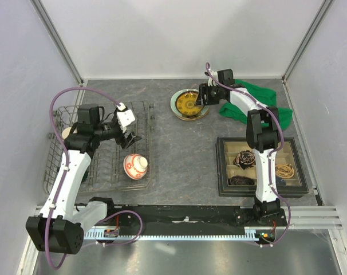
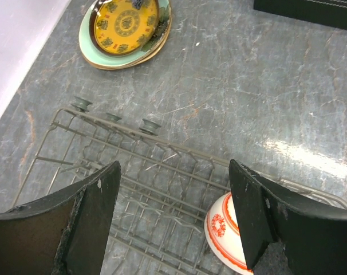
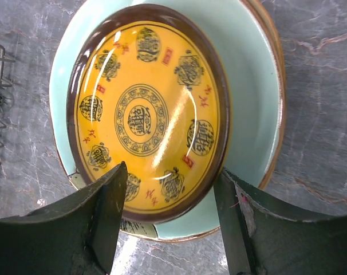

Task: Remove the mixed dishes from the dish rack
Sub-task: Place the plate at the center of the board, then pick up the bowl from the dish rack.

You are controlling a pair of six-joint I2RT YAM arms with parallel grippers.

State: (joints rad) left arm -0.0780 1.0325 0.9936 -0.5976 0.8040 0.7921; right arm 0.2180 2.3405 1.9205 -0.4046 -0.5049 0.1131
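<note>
The grey wire dish rack (image 1: 99,150) stands at the left. A red-and-white bowl (image 1: 135,165) lies in its near right corner, and a beige cup (image 1: 66,133) shows at its left side behind the arm. My left gripper (image 1: 130,137) hangs open over the rack (image 2: 133,166), empty, with the bowl (image 2: 222,232) just below its right finger. On the table at the back, the yellow-gold plate (image 3: 148,109) lies on the pale green plate (image 3: 251,86). My right gripper (image 3: 170,172) is open, its fingers at the yellow plate's right rim.
A black compartmented tray (image 1: 260,166) holding small items sits at the right, near the right arm's base. A green cloth (image 1: 259,103) lies behind it under the right arm. White walls close in the table on three sides.
</note>
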